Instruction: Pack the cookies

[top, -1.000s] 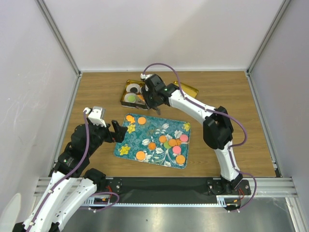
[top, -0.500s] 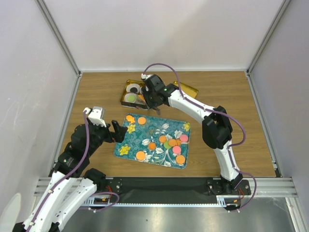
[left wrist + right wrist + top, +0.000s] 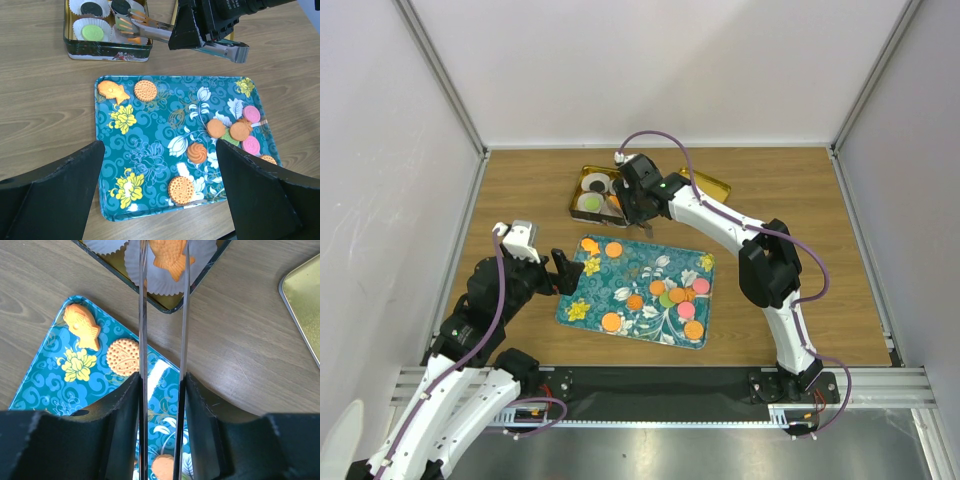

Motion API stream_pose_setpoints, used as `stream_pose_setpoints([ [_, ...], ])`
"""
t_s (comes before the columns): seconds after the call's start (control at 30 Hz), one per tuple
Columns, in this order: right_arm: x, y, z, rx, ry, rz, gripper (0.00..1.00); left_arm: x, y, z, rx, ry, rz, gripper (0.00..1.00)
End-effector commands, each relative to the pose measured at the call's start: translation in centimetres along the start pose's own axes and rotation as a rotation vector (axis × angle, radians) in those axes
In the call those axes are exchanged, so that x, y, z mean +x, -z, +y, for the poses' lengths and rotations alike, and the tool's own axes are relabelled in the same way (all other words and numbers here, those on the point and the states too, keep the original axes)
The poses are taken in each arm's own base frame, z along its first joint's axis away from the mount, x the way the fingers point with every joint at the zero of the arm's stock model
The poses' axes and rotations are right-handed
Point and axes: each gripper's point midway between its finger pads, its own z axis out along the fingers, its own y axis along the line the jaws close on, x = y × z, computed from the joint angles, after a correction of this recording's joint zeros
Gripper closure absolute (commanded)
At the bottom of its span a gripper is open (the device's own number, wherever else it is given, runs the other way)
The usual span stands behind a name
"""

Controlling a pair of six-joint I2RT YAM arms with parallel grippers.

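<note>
Right gripper [image 3: 162, 390] clamps steel tongs [image 3: 142, 315] over dark rectangular tin [image 3: 197, 284].
Orange fish-shaped cookie [image 3: 170, 255] lies between tong arms in tin; left gripper [image 3: 160, 150] gapes, farther from tin.

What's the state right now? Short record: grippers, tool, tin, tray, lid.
left gripper: open, holding nothing, at the tray's left edge
right gripper: shut on the tongs, over the tin
tongs: tips on either side of an orange fish cookie above a white cup; cannot tell whether it is gripped or released
tin: open, cups hold a green cookie and black cookies
tray: loose cookies, mostly orange, some pink; second fish cookie at the far-left corner
lid: lying right of the tin
</note>
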Motion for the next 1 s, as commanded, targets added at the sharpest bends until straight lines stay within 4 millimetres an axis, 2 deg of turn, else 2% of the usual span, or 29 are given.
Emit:
stream_pose_setpoints([
  [0.0,-2.6,2.6,0.1,-0.001,-0.015,-0.076,0.57,-0.6,-0.1,-0.2,0.011,-0.01,-0.027,0.0],
  [0.53,-3.4,4.2,0.7,-0.026,-0.007,-0.095,0.5,-0.6,-0.1,-0.2,0.009,-0.01,-0.025,0.0],
  [0.63,-4.4,5.4,0.7,-0.034,-0.011,-0.126,0.5,-0.6,-0.1,-0.2,0.01,-0.01,-0.026,0.0],
  [0.73,-6.0,7.5,0.7,-0.042,-0.015,-0.175,0.5,-0.6,-0.1,-0.2,0.008,-0.01,-0.025,0.0],
  [0.83,-7.7,10.1,-0.1,-0.045,-0.032,-0.229,0.5,-0.7,0.0,-0.2,0.006,-0.01,-0.031,0.0],
  [0.93,-8.3,12.2,-2.8,-0.008,-0.072,-0.26,0.5,-0.6,0.0,-0.1,0.007,-0.01,-0.027,0.0],
  [0.97,-8.8,12.7,-4.7,0.01,-0.105,-0.278,0.5,-0.7,0.0,-0.2,0.007,-0.01,-0.029,0.0],
])
